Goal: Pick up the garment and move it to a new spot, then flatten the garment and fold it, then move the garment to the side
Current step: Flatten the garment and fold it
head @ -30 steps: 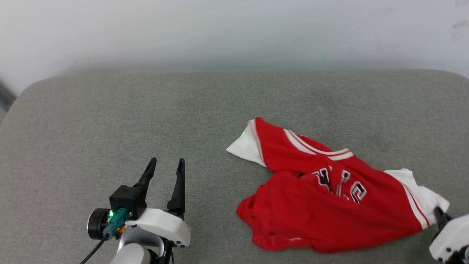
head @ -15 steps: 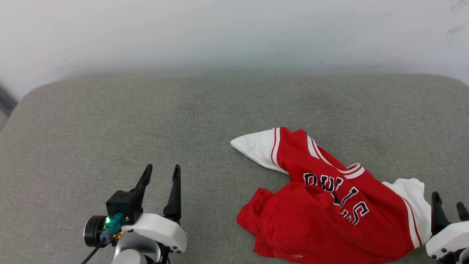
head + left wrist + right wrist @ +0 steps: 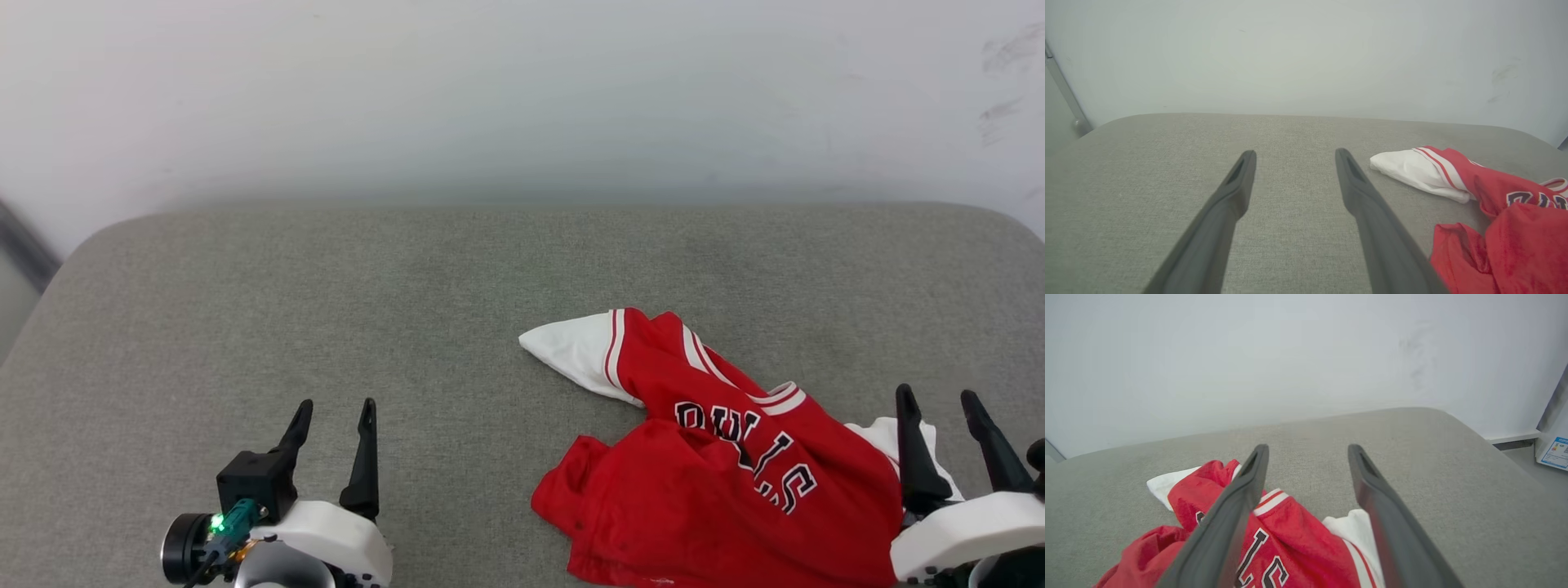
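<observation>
The garment [image 3: 718, 482], a bright red jersey with white sleeves and black-and-white chest lettering, lies crumpled on the grey cushion [image 3: 457, 294] at the lower right. One white sleeve [image 3: 571, 351] points left. My right gripper [image 3: 939, 394] is open just above the garment's right sleeve, holding nothing; from the right wrist the garment [image 3: 1290, 539] lies under and between the fingers. My left gripper [image 3: 335, 404] is open at the lower left, well apart from the garment [image 3: 1506, 212].
The grey cushion [image 3: 1147, 163] spreads wide to the left and back, with rounded corners. A pale wall [image 3: 522, 98] rises directly behind it. Off the cushion's right edge are a floor strip and a labelled white object [image 3: 1553, 451].
The garment shifted a little and still rests crumpled on the cushion. My right gripper let go of the sleeve and stands open. The camera view shifted upwards.
</observation>
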Tool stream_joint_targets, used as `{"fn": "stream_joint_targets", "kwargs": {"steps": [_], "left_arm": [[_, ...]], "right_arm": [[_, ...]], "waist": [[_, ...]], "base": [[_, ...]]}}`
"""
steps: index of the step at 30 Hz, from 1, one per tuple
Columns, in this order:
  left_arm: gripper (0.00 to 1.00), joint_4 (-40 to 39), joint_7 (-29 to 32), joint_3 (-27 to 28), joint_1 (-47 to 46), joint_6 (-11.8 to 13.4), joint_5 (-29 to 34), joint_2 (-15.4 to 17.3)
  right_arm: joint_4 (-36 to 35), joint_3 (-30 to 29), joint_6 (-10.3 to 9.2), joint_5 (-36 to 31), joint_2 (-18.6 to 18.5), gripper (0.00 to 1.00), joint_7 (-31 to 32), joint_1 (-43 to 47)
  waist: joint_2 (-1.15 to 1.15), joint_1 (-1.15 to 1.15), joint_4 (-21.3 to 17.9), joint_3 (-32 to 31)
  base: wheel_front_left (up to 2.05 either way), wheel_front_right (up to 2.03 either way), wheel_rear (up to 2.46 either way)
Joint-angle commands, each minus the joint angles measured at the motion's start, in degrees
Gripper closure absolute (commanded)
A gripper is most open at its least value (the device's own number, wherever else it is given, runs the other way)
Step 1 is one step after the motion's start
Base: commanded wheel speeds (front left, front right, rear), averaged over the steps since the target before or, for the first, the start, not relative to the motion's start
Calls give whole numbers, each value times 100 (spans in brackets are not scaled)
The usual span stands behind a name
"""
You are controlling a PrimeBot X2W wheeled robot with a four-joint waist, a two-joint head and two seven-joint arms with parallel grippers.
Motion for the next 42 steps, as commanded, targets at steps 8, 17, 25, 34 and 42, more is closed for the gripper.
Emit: {"fn": "stream_joint_targets", "kwargs": {"steps": [8,17,25,34,42], "left_arm": [[0,-26,69,54,103,78,-24,144],[0,138,530,-132,-512,-138,-59,172],[0,684,1843,-357,-2209,-836,-411,121],[0,1732,3742,-736,-3626,-1541,-781,248],[0,2603,4817,-1049,-4113,-1774,-1014,379]], "right_arm": [[-916,589,-2,-9,9,0,237,613],[-1330,822,-2,-185,11,0,489,660],[-1382,874,-2,-163,11,0,497,282],[-1187,980,-2,8,11,0,235,-140],[-782,1093,-2,313,11,0,-117,-402]], "waist": [[0,0,-228,-77],[0,0,-549,-15],[0,0,-823,479],[0,0,-1215,1202],[0,0,-1527,1717]], "base": [[0,0,0],[0,0,0],[0,0,0],[0,0,0],[0,0,0]]}}
